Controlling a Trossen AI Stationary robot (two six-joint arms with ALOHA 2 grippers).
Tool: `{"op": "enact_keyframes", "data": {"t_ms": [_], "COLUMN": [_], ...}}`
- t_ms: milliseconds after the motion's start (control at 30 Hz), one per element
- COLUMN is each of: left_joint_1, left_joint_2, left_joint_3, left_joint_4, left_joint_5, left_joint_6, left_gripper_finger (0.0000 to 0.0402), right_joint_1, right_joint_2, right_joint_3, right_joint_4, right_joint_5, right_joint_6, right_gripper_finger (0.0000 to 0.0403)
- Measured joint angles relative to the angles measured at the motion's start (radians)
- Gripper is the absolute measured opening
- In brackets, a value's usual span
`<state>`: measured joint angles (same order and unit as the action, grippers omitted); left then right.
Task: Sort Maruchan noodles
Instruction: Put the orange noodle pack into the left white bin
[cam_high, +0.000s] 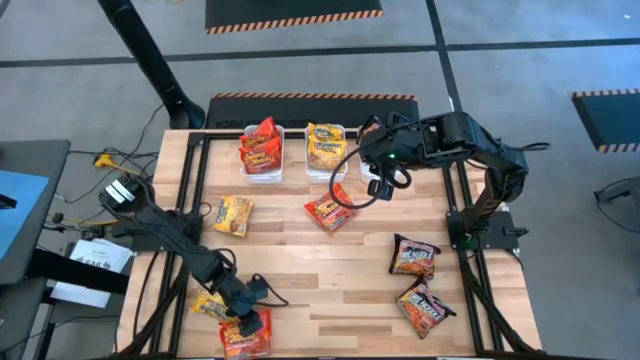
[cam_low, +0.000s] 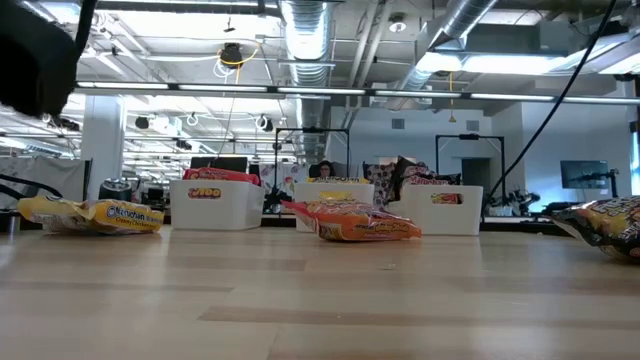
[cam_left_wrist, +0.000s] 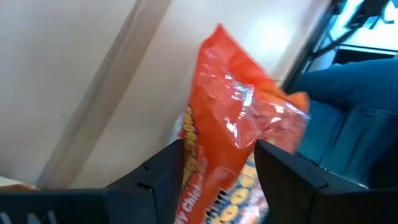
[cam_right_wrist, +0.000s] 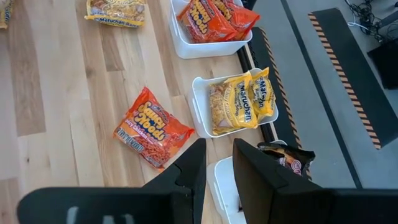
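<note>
In the high view, the left claw (cam_high: 248, 328) sits at the lower left of the frame, reaching for a red packet (cam_left_wrist: 230, 137) at the counter (cam_high: 330, 290) edge. The right claw (cam_high: 383, 185) hovers at upper centre over the third tub (cam_right_wrist: 225, 186), its fingers (cam_right_wrist: 189, 171) a little apart, with a dark packet (cam_right_wrist: 287, 157) just beside them. Red packets fill the left tub (cam_high: 262, 168), yellow ones the middle tub (cam_high: 326, 165). Loose packets lie across the counter: two yellow (cam_high: 232, 214), two red (cam_high: 328, 210), two dark (cam_high: 415, 256) at lower right.
</note>
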<state>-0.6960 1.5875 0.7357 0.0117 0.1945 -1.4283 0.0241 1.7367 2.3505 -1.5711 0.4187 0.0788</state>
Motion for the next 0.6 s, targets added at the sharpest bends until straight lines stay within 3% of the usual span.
{"op": "enact_keyframes", "data": {"t_ms": [333, 600], "left_joint_1": [-0.001, -0.001], "left_joint_2": [0.061, 0.062], "left_joint_3": [0.002, 0.001], "left_joint_4": [0.050, 0.078], "left_joint_5": [0.052, 0.050], "left_joint_6": [-0.028, -0.025], "left_gripper_finger": [0.0164, 0.0044], "right_joint_1": [0.000, 0.000], "right_joint_2": [0.000, 0.000], "right_joint_3": [0.000, 0.000], "right_joint_4": [0.000, 0.000], "right_joint_5": [0.000, 0.006], "right_joint_6": [0.000, -0.008], "right_gripper_finger": [0.0104, 0.0104]}}
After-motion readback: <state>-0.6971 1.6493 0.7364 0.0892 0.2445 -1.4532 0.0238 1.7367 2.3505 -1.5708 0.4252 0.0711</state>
